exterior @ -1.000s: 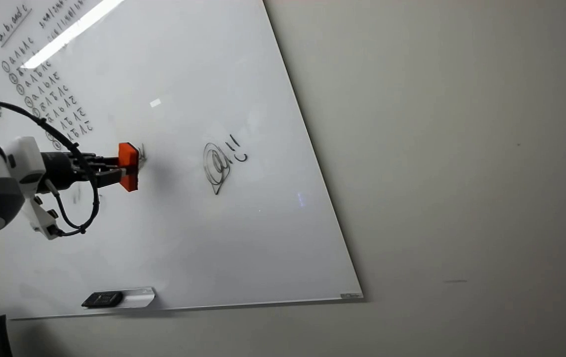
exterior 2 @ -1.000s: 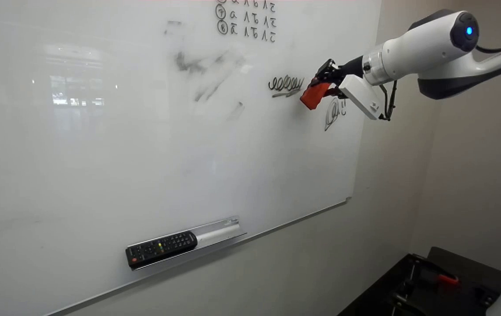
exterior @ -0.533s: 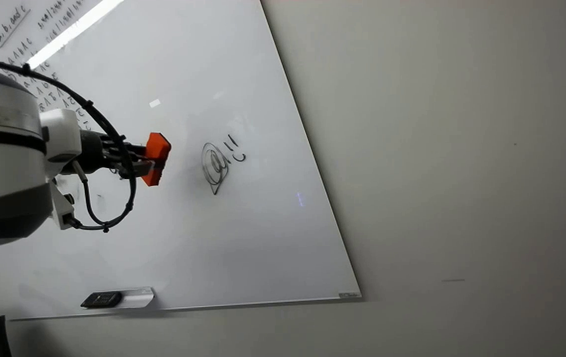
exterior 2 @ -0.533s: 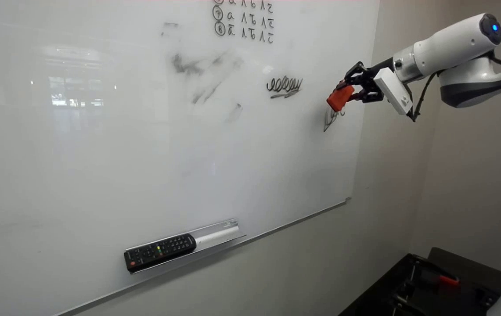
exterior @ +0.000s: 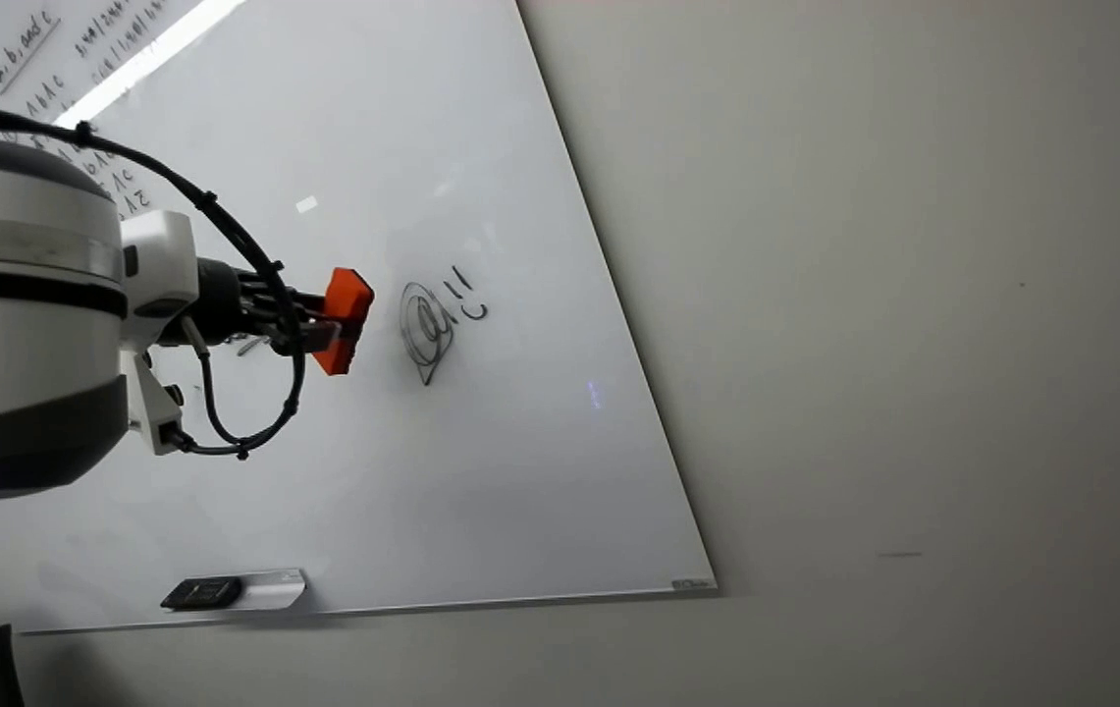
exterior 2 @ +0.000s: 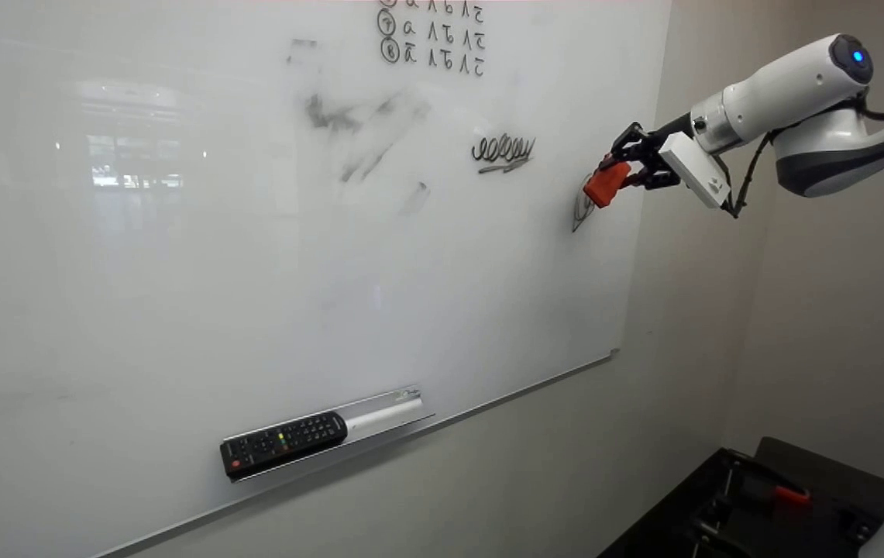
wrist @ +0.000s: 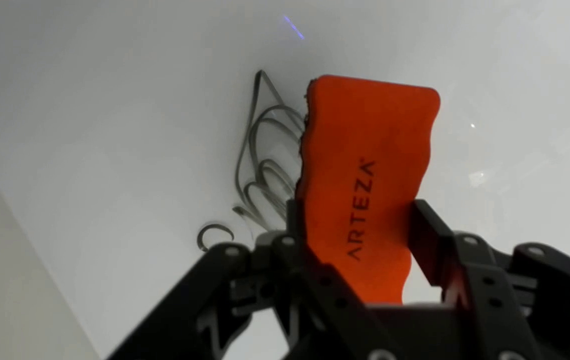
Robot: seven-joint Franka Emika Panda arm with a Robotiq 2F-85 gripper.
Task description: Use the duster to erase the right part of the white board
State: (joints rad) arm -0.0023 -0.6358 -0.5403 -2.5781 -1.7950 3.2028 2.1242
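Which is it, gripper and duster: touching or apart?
Touching. The wrist view shows it: the gripper has its fingers against both long sides of the duster, no gap at either.

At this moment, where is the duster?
The duster is right of centre in the wrist view, gripped by the end effector, with the spiral doodle partly hidden behind its left edge.

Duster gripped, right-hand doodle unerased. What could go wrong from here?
The duster might twist under pressure: the pincer pinches only its sides, leaving both ends sticking out.
The wipe may smear rather than clean: grey smudges mark the white board elsewhere.
A pass over the doodle could miss the small curved stroke beside it.
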